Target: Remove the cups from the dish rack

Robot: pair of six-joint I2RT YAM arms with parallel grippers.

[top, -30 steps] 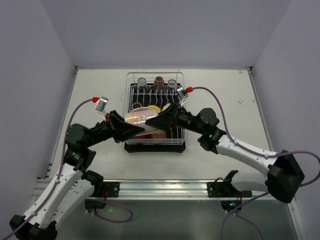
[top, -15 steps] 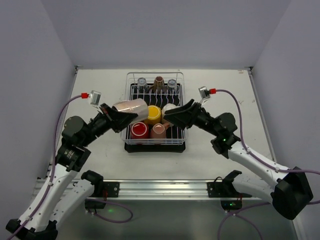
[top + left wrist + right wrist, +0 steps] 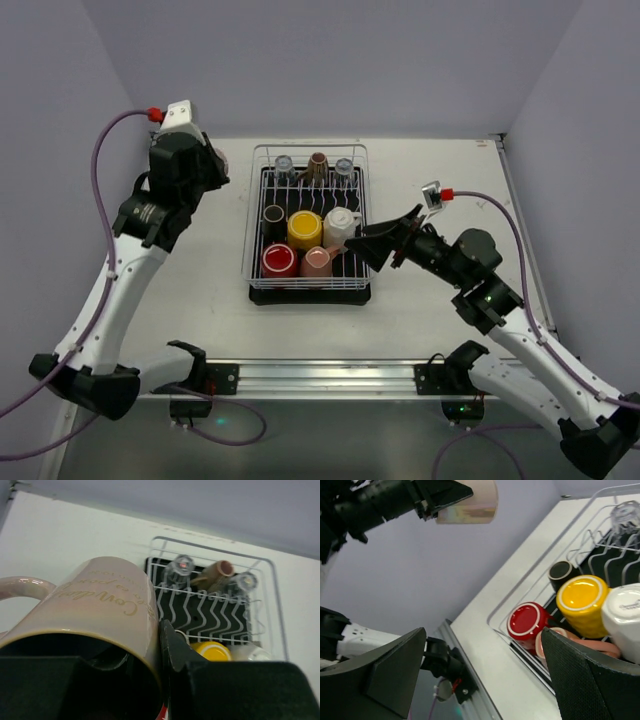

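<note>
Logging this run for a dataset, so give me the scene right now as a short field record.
left end effector: shut on pink mug, one finger inside the rim, held up left of the dish rack
right end effector: open, empty, at the rack's right side
in rack, front: red cup, peach cup
in rack, middle: black cup, yellow cup, white cup
in rack, back: brown cup, two clear glasses

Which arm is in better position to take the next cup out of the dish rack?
Right. The right claw is open and empty at the dish rack's right side, close to the white cup. The left claw is shut on the pink mug, held high away from the rack.
</note>
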